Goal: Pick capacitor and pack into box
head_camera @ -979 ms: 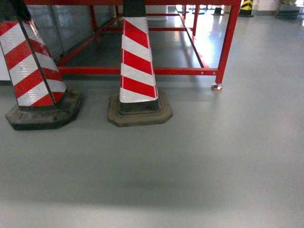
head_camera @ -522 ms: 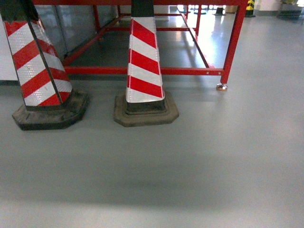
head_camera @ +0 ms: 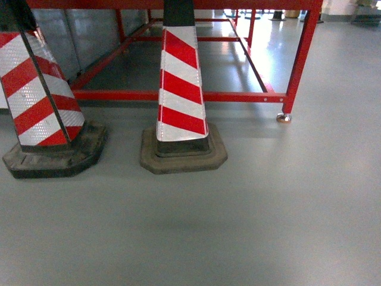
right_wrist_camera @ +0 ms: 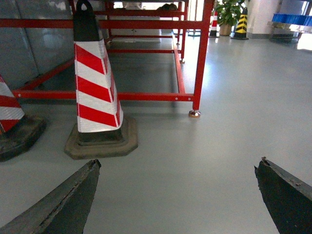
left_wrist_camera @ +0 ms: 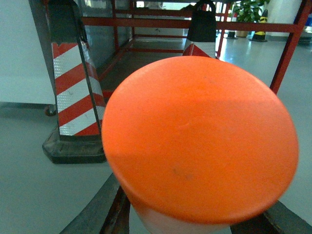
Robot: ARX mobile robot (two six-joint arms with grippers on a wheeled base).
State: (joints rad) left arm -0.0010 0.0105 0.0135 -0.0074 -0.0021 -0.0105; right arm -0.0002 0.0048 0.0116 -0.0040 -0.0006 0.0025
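we see the left gripper (left_wrist_camera: 195,222) closed on an orange-capped capacitor (left_wrist_camera: 200,141), so a jolt while we drive could shake it loose. cones (head_camera: 181,89) and a red frame (head_camera: 300,59) sit close ahead, a collision risk. right gripper (right_wrist_camera: 178,195) wide open, empty. no box in view.

**Head cam: floor, cones, red frame**

You're looking down at grey floor (head_camera: 250,226). Two red/white striped cones w/ dark bases: one at centre (head_camera: 181,101), one at left edge (head_camera: 38,101), partly cut off. Behind both runs a red metal frame (head_camera: 178,95), low rail across, its right leg on a small silver foot (head_camera: 284,118). Glare on floor in the bkgd, top right.
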